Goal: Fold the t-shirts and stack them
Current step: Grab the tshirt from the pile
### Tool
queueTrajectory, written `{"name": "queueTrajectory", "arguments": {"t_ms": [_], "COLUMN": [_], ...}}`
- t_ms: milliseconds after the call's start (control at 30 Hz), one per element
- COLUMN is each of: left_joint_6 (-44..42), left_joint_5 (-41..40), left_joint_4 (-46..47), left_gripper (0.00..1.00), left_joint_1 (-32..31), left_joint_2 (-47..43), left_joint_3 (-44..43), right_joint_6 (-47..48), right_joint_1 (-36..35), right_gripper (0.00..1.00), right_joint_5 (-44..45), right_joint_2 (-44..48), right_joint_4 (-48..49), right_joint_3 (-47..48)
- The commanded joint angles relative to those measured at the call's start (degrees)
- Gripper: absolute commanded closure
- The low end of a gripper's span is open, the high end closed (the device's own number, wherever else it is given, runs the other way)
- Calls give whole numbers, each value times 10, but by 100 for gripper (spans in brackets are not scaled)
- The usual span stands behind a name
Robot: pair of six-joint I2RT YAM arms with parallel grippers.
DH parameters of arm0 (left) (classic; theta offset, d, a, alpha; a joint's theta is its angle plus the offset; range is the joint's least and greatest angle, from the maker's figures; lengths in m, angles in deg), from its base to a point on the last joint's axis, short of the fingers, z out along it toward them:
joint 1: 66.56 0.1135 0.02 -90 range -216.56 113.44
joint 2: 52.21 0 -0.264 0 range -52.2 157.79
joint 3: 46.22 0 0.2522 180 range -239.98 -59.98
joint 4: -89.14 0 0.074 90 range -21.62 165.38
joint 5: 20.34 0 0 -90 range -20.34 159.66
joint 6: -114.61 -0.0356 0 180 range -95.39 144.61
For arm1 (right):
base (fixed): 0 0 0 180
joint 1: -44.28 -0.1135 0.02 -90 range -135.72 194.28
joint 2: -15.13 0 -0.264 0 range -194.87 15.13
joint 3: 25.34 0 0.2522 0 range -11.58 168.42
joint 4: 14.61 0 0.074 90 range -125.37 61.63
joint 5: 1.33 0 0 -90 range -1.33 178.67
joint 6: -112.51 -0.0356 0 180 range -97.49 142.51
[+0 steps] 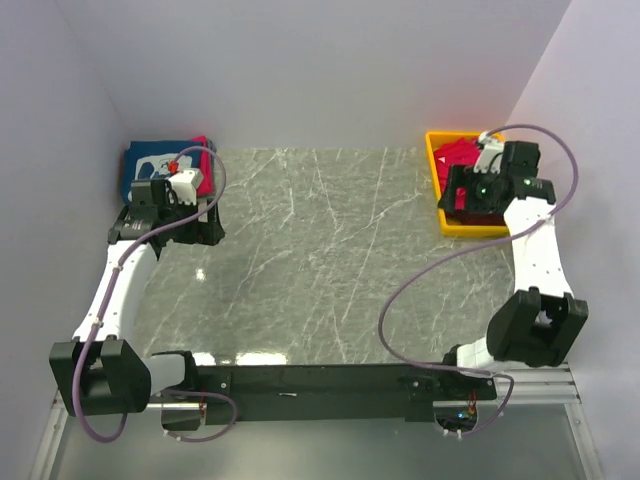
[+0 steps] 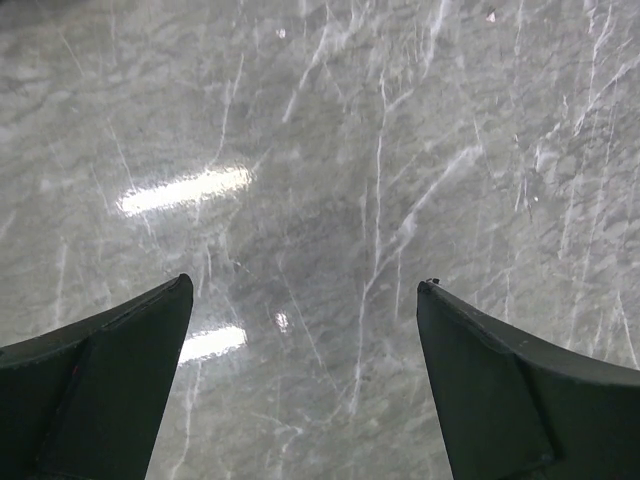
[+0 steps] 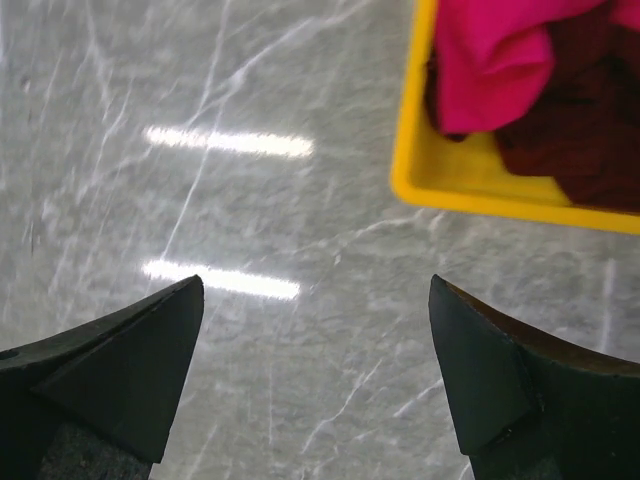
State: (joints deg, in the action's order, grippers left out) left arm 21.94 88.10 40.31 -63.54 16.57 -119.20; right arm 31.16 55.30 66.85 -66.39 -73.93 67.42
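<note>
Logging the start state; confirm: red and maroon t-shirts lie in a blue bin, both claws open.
Not blue: the right wrist view shows a yellow bin holding the red t-shirt and maroon t-shirt. Left claw and right claw are open.

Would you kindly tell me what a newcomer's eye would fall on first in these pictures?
The yellow bin in the far right corner stands out, holding a crumpled bright red t-shirt and a dark maroon t-shirt. In the far left corner lies a navy t-shirt with a white print, red cloth showing beside it. The left pincer and the right pincer hang open over the grey marbled table.
</note>
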Motion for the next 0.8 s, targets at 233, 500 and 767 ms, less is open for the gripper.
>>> {"name": "queueTrajectory", "arguments": {"t_ms": [233, 500, 767], "left_joint_6": [-10, -24, -38], "left_joint_5": [16, -19, -30], "left_joint_4": [5, -28, -67], "left_gripper": [1, 1, 0], "left_joint_1": [0, 0, 0], "left_joint_2": [10, 75, 104], "left_joint_3": [-44, -94, -105], "right_joint_6": [-53, -67, -28], "right_joint_1": [50, 51, 51], "right_gripper": [0, 0, 0], "right_joint_5": [101, 152, 147], "right_joint_2": [-199, -423, -554], "right_joint_4": [71, 100, 181], "right_joint_3": [251, 456, 529]}}
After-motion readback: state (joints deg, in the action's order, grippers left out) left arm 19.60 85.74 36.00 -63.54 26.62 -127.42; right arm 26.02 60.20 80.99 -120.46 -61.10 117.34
